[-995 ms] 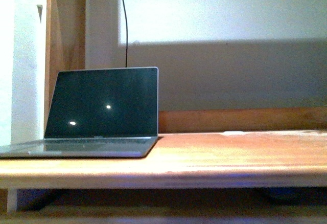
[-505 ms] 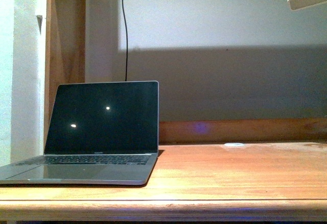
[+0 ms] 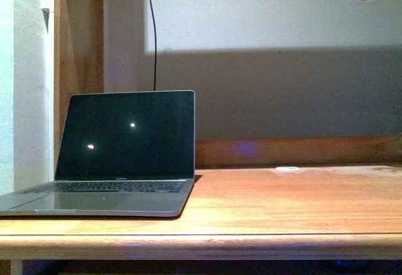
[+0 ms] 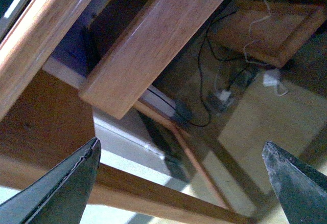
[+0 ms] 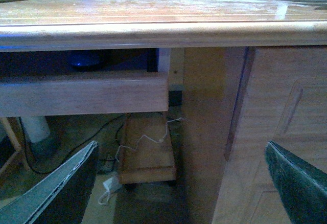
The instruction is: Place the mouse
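Though illegible, lettering (image 3: 122, 177) below laptop screen (image 3: 125, 134).

You've got a wooden desk (image 3: 282, 199): smooth varnish, soft sheen, paler worn-looking patches toward the right. The laptop (image 3: 113, 203) body reads as grey matt metal, and its screen (image 3: 125, 137) is glossy black with two glints. Fingers (image 4: 61, 188) on the left gripper (image 4: 180, 142) and right gripper (image 5: 181, 143) look dark, matt and faintly grainy.

The desk (image 3: 282, 203) is streaky orange-brown wood. The laptop (image 3: 122, 146) is grey with a black screen. The cable (image 3: 154, 36) is black, the disc (image 3: 287, 169) white, the left hand (image 4: 180, 142) and right hand (image 5: 180, 143) dark grey.
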`<move>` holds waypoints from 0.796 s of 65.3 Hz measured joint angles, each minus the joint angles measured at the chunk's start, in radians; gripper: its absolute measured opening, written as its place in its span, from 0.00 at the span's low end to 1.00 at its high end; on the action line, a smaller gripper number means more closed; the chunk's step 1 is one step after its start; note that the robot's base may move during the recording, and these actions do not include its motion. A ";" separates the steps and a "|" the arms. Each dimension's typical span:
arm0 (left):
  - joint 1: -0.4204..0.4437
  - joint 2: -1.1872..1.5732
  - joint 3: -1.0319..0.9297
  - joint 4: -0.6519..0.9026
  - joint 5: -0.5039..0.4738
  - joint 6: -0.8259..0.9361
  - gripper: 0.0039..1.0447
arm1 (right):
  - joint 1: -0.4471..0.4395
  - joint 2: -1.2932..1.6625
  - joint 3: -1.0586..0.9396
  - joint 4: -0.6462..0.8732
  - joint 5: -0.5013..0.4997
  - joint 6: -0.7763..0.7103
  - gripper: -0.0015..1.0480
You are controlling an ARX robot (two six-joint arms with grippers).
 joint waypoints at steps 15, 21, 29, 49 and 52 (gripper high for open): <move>0.031 0.316 0.090 0.348 0.090 0.297 0.93 | 0.000 0.000 0.000 0.000 0.000 0.000 0.93; 0.035 0.395 0.126 0.420 0.124 0.329 0.93 | 0.000 0.000 0.000 0.000 0.000 0.000 0.93; 0.027 0.473 0.170 0.473 0.145 0.332 0.93 | 0.000 0.000 0.000 0.000 0.000 0.000 0.93; -0.015 0.601 0.297 0.444 0.147 0.300 0.93 | 0.000 0.000 0.000 0.000 0.000 0.000 0.93; -0.015 0.616 0.315 0.443 0.151 0.299 0.93 | 0.000 0.000 0.000 0.000 0.000 0.000 0.93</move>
